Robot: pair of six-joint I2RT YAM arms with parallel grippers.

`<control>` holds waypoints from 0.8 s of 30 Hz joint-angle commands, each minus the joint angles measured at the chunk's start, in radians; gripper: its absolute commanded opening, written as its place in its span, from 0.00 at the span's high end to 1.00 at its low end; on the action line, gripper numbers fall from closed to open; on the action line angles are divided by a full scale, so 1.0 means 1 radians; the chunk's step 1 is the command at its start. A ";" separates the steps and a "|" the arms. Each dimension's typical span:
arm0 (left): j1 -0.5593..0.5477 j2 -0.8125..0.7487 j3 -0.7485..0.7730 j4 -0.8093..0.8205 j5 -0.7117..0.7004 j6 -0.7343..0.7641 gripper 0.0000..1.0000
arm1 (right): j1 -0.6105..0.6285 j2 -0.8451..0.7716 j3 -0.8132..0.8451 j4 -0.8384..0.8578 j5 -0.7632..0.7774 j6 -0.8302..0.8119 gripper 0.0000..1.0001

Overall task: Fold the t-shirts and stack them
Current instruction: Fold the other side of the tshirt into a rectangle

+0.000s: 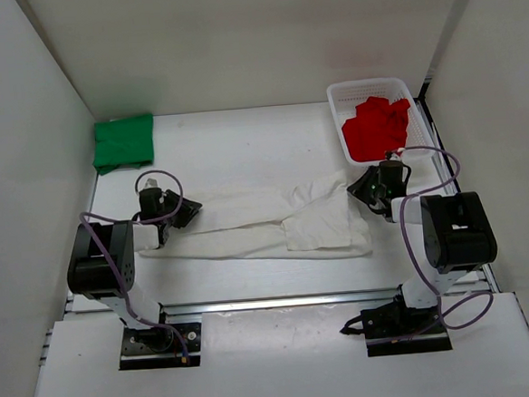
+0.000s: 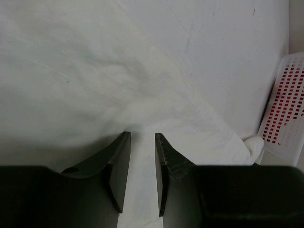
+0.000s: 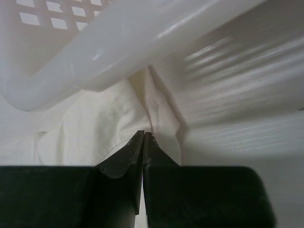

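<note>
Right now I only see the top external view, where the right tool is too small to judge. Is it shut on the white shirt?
Observer: In the right wrist view the right tool is shut, with a pucker of the white t-shirt gathered at its tips, seemingly pinched.
Operator: How near is the basket?
Observer: The basket rim crosses just beyond the tips without touching them.
Operator: And the left tool?
Observer: The left tool has its jaws apart, white cloth filling the gap. I cannot tell whether it grips.

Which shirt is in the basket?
The red t-shirt, crumpled inside the white basket at the far right. The green t-shirt lies folded at the far left, and the white t-shirt is spread in the middle.
</note>
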 commanded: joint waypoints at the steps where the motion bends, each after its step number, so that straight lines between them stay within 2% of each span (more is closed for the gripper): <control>1: 0.058 -0.042 -0.048 0.003 -0.026 -0.014 0.62 | -0.039 -0.032 -0.011 0.065 -0.008 0.015 1.00; 7: 0.141 -0.129 -0.140 0.044 -0.034 -0.092 0.61 | -0.082 -0.121 -0.082 0.068 -0.006 0.019 1.00; 10: 0.152 -0.186 -0.151 0.034 -0.066 -0.092 0.61 | -0.062 -0.111 -0.074 0.091 -0.026 0.004 0.98; 13: 0.173 -0.241 -0.159 0.018 -0.078 -0.092 0.61 | -0.042 -0.088 -0.037 0.040 0.003 -0.008 0.99; 16: 0.167 -0.293 -0.150 -0.002 -0.094 -0.082 0.59 | -0.045 -0.091 -0.036 0.036 0.026 -0.005 0.83; 18: 0.129 -0.318 -0.139 -0.008 -0.106 -0.066 0.59 | -0.045 -0.097 -0.022 0.033 0.015 -0.008 0.76; 22: -0.036 -0.303 -0.082 -0.031 -0.160 -0.016 0.58 | 0.053 -0.094 0.030 -0.012 0.081 -0.086 0.73; 24: -0.089 -0.262 -0.047 -0.035 -0.152 -0.002 0.58 | 0.083 -0.058 0.101 -0.048 0.123 -0.134 0.64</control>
